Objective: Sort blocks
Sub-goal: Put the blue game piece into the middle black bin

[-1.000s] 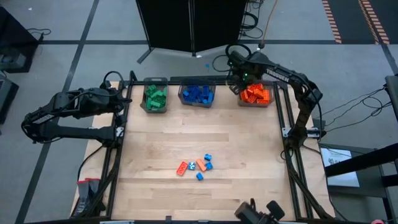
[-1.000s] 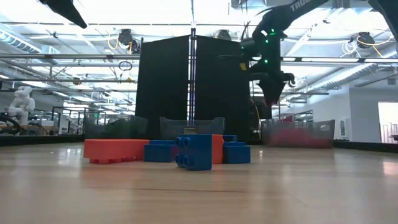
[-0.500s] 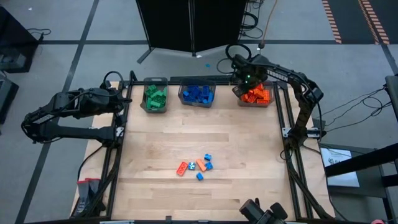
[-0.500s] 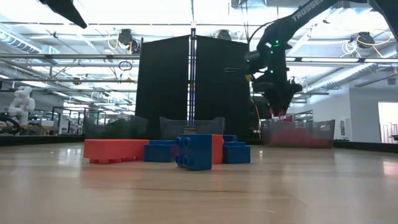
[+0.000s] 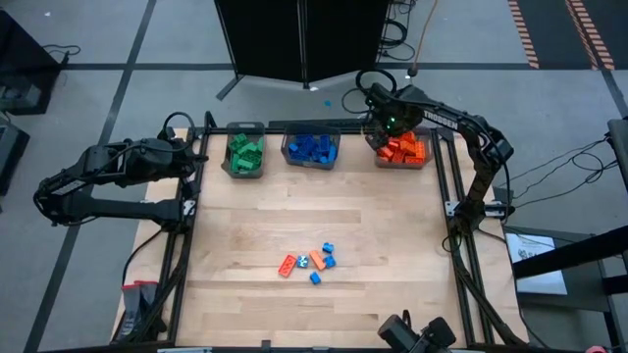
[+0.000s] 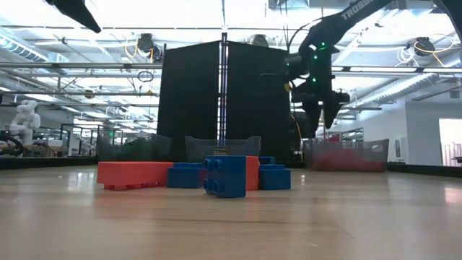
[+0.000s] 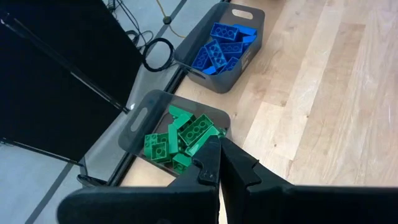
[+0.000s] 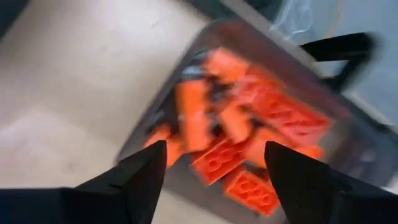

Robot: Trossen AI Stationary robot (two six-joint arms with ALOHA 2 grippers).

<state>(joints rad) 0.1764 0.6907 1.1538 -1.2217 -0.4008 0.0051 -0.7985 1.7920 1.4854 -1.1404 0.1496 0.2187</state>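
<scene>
Orange-red blocks (image 5: 403, 150) fill the rightmost bin (image 5: 402, 162) at the table's far edge, and the right gripper (image 5: 391, 126) hangs just above them with its fingers (image 8: 144, 171) spread and nothing between them. Green blocks (image 5: 244, 154) and blue blocks (image 5: 312, 147) lie in the two other bins. A few loose blocks (image 5: 309, 262) sit clustered on the wooden table (image 5: 314, 216) nearer the front. The left gripper (image 7: 217, 163) waits beside the green bin (image 7: 134, 121), fingers pressed together.
</scene>
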